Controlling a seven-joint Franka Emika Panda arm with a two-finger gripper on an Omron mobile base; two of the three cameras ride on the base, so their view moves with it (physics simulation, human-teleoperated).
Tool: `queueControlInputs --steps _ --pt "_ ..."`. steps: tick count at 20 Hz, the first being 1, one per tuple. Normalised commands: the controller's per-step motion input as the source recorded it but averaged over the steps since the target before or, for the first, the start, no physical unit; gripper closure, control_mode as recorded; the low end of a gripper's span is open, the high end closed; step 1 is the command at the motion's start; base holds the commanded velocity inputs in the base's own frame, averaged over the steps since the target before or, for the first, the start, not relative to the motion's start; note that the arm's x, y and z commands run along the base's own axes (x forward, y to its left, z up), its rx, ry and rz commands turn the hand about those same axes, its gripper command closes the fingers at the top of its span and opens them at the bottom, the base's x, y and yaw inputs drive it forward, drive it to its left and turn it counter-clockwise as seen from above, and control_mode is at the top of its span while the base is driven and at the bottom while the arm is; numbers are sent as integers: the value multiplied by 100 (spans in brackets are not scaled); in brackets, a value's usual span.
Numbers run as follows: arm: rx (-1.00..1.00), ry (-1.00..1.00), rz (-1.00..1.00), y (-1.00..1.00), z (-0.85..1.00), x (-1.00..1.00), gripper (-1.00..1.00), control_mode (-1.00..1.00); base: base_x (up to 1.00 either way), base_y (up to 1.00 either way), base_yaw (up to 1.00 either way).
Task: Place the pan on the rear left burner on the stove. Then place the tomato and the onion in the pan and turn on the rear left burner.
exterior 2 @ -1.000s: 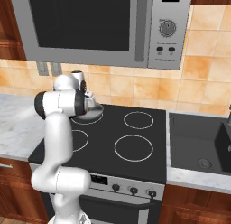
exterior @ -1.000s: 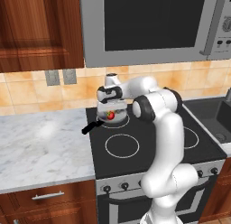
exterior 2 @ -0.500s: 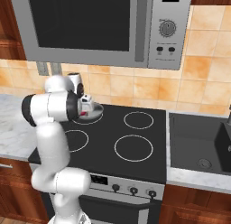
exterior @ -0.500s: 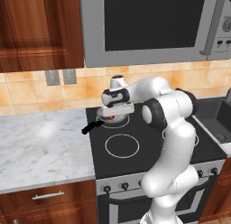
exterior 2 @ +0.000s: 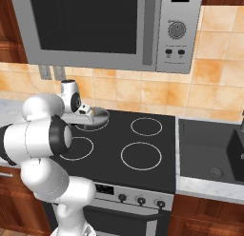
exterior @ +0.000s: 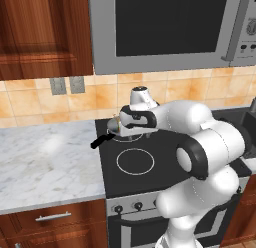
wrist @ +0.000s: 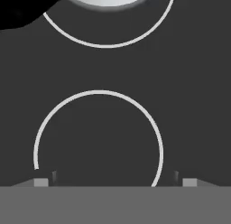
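Now I see the marble worktop [exterior: 45,157] on the left, then the stove [exterior: 150,179]. The pan [exterior: 116,132] sits on the rear left burner [exterior 2: 93,127], its handle toward the worktop. My gripper [wrist: 115,182] hangs released above the glass, holding nothing.

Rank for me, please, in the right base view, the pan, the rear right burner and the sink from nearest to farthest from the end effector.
1. The pan, at rear left, right by the end effector.
2. The rear right burner, further to the right.
3. The sink, at far right.
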Motion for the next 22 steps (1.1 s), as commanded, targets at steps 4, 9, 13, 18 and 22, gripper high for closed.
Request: queueControlInputs --steps 4,9,13,18,22 --pt "0 0 0 0 44 -78 -100 -100 0 0 0" --pt "0 0 0 10 44 -57 -100 -100 0 0 0" --pt "0 4 0 29 45 -41 -100 -100 0 0 0" --pt "-6 3 1 61 26 -38 -100 -100 0 0 0" --pt "-23 1 2 72 10 -46 -100 -100 0 0 0"
